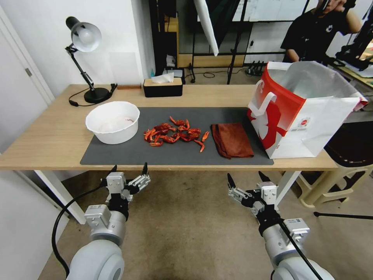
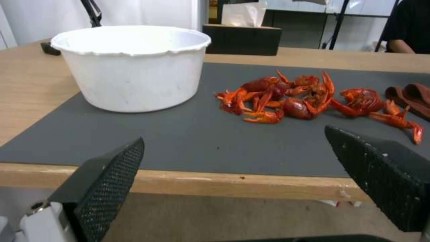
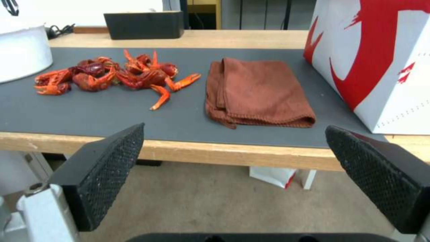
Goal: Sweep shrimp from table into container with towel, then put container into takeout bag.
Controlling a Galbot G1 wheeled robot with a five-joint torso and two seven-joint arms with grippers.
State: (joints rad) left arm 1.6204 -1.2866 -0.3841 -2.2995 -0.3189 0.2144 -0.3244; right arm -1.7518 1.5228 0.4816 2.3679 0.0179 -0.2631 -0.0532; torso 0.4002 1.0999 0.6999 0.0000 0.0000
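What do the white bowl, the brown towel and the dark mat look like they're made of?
The bowl looks like matte white plastic or foam, going by its thick walls and slightly wavy rim. The towel is a soft woven cloth, perhaps microfibre, with a fuzzy nap and stitched hem. The mat seems to be felt or rubber: flat, dull grey, no shine.

On the table point(image 1: 50, 136) lies a mat point(image 1: 128, 153), and along it sit four things in a row. The shrimp point(image 1: 175, 134) pile is at the mat's centre. The container point(image 1: 112, 121) stands at its 9 o'clock on the mat's end, the folded towel point(image 1: 232, 140) at its 3 o'clock, just beside it. The takeout bag point(image 1: 301, 111) stands past the towel, overlapping the mat's far end. A tissue box point(image 1: 162, 86) sits at 12 o'clock behind the mat, a desk lamp point(image 1: 86, 58) at 10 o'clock.
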